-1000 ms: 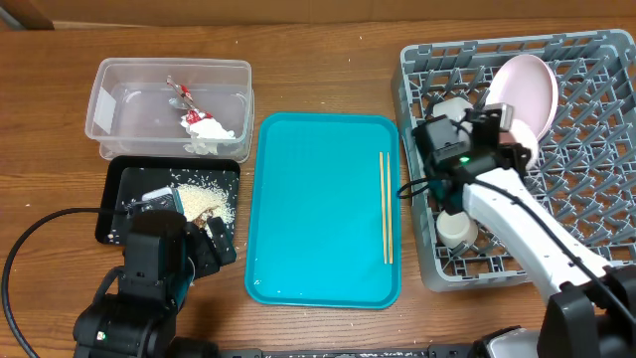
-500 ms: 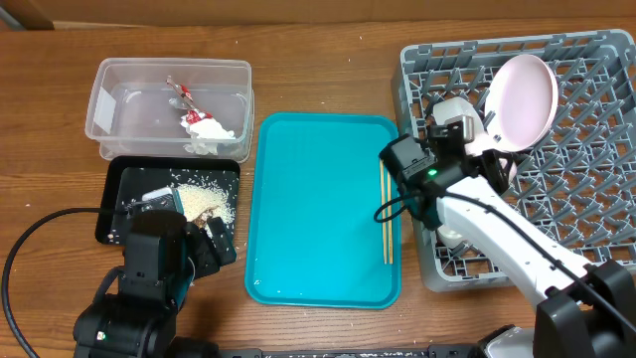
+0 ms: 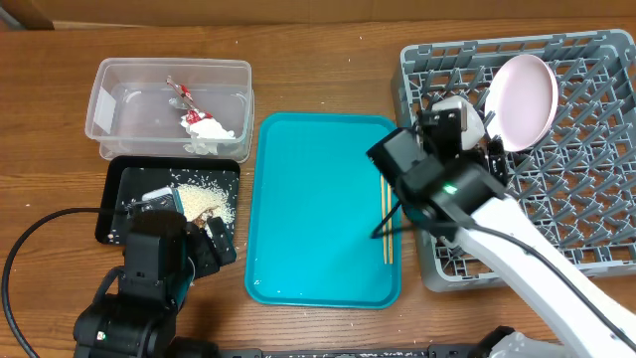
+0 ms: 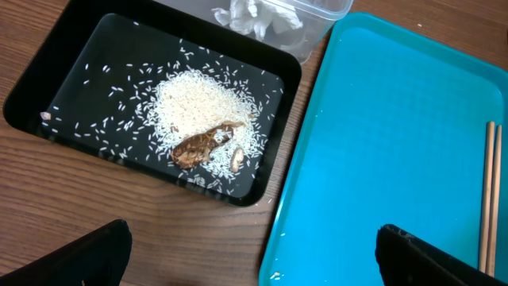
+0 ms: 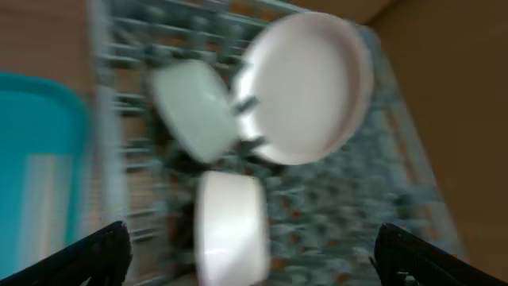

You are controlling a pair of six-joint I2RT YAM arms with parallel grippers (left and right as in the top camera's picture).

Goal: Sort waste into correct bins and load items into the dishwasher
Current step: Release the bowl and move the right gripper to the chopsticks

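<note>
The grey dishwasher rack (image 3: 556, 189) holds a pale pink plate (image 3: 527, 99) standing on edge, a white bowl (image 3: 449, 107) and another white piece (image 5: 230, 226). My right gripper (image 3: 462, 134) hovers over the rack's left side, open and holding nothing; its view is blurred. Two chopsticks (image 3: 386, 214) lie on the teal tray (image 3: 318, 209). The clear tub (image 3: 169, 99) contains a white napkin and red wrapper (image 3: 199, 124). Rice (image 4: 202, 103) and brown scraps (image 4: 202, 147) lie in the black tray (image 4: 55, 87). My left gripper (image 4: 254, 258) is open above the table.
A black cable (image 3: 30, 249) arcs from my left arm at the front left. Stray rice grains (image 3: 234, 229) lie beside the black tray. The teal tray sits between the bins and the rack, its right rim close to the rack's left wall.
My right gripper has opened and drawn back leftward from the pink plate, which stays standing in the rack. The left arm has not moved.
</note>
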